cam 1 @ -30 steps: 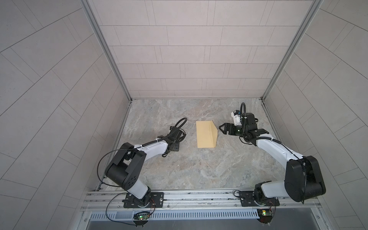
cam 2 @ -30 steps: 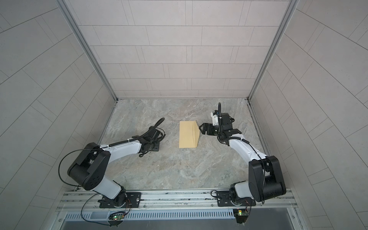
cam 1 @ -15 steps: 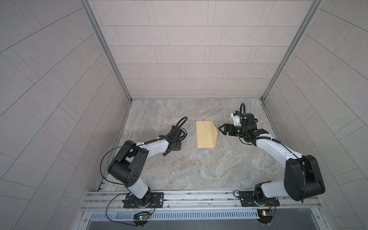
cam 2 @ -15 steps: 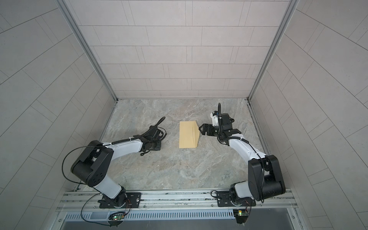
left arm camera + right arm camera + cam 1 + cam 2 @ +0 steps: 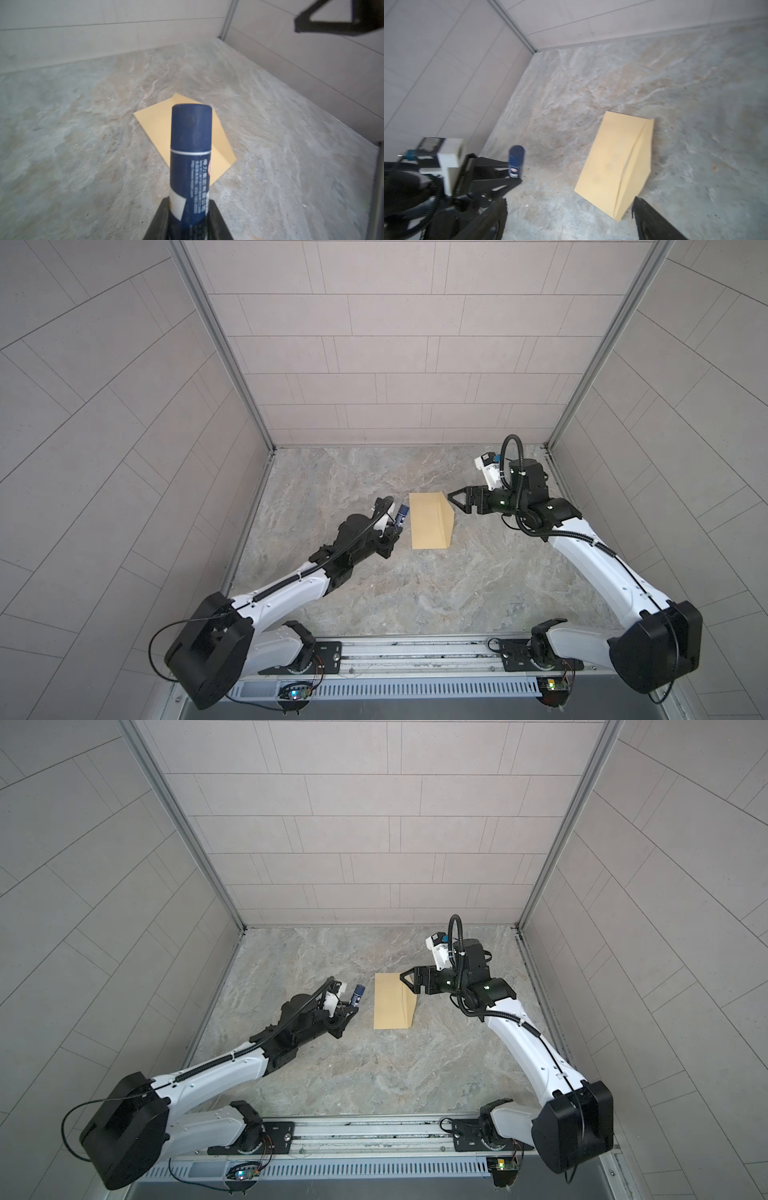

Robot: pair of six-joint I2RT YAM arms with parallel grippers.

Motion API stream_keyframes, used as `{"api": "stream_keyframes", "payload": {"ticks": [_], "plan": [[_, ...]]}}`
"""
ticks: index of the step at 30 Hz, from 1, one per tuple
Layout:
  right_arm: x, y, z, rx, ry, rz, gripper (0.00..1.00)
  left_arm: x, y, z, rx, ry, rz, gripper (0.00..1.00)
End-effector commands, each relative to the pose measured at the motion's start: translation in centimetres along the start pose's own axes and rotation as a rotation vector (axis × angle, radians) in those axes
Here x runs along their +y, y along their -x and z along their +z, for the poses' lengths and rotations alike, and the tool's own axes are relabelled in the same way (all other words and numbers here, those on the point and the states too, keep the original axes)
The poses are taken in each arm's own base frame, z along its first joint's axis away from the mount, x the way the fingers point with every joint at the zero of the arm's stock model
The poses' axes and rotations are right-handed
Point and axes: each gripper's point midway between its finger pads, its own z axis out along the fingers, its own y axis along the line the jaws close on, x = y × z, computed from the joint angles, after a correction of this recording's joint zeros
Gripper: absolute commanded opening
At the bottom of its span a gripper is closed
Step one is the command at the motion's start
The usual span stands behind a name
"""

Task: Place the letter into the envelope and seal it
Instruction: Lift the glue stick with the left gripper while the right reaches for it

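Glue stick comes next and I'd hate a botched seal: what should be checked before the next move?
1. Grip: the left gripper clamps the lower end of the glue stick: ok.
2. Glue exposed: not ok, the blue cap is on.
3. Sealing edge reachable: ok, the envelope lies on the table with its flap unsealed and tilted up, on the side nearer the right gripper.
4. The letter inside the envelope: cannot tell, no letter is in view.
5. The right gripper free to help: ok, it is open and empty, and hovers by the flap.
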Motion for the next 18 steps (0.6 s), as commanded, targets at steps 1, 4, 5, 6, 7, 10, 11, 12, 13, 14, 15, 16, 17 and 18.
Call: {"api": "stream_keyframes", "payload": {"ticks": [1,4,5,6,7,10,11,12,13,14,15,16,17,18], "plan": [[3.8,-1.6,-1.4,0.098,0.056,-0.090,0.95,-2.7,4.8,-1.5,-0.308,-0.122,0.177,0.00],[5.3,-2.7,-1.2,0.175,0.050,-0.145,0.95,-3.8,5.3,-2.0,-0.386,-0.169,0.212,0.00],[5.7,-3.1,-1.1,0.199,0.044,-0.165,0.95,-4.3,5.4,-1.8,-0.385,-0.196,0.225,0.00],[6.1,-3.7,-0.9,0.231,0.036,-0.185,0.95,-4.6,5.4,-1.7,-0.383,-0.213,0.234,0.00],[6.4,-4.0,-0.7,0.250,0.030,-0.202,0.95,-5.0,5.5,-1.6,-0.386,-0.225,0.241,0.00],[7.3,-5.1,0.1,0.302,0.040,-0.231,0.94,-5.6,5.7,-1.6,-0.402,-0.234,0.264,0.00],[7.4,-5.3,0.4,0.307,0.039,-0.228,0.93,-5.7,5.7,-1.6,-0.400,-0.234,0.274,0.00],[7.4,-5.4,0.7,0.309,0.034,-0.224,0.91,-5.8,5.6,-1.6,-0.393,-0.235,0.284,0.00],[7.5,-5.4,1.0,0.309,0.034,-0.220,0.90,-5.8,5.4,-1.6,-0.383,-0.232,0.296,0.00],[7.6,-5.3,1.3,0.304,0.038,-0.217,0.88,-5.9,5.3,-1.6,-0.373,-0.232,0.304,0.00],[7.9,-5.2,1.6,0.299,0.045,-0.215,0.87,-6.0,5.1,-1.6,-0.366,-0.234,0.313,0.00],[8.2,-4.9,1.8,0.287,0.053,-0.216,0.85,-6.1,5.1,-1.6,-0.364,-0.235,0.320,0.00],[8.5,-4.7,2.2,0.279,0.063,-0.215,0.83,-6.2,5.1,-1.7,-0.365,-0.233,0.323,0.00],[8.8,-4.5,2.4,0.272,0.074,-0.214,0.82,-6.2,5.1,-1.7,-0.365,-0.234,0.324,0.00]]}}
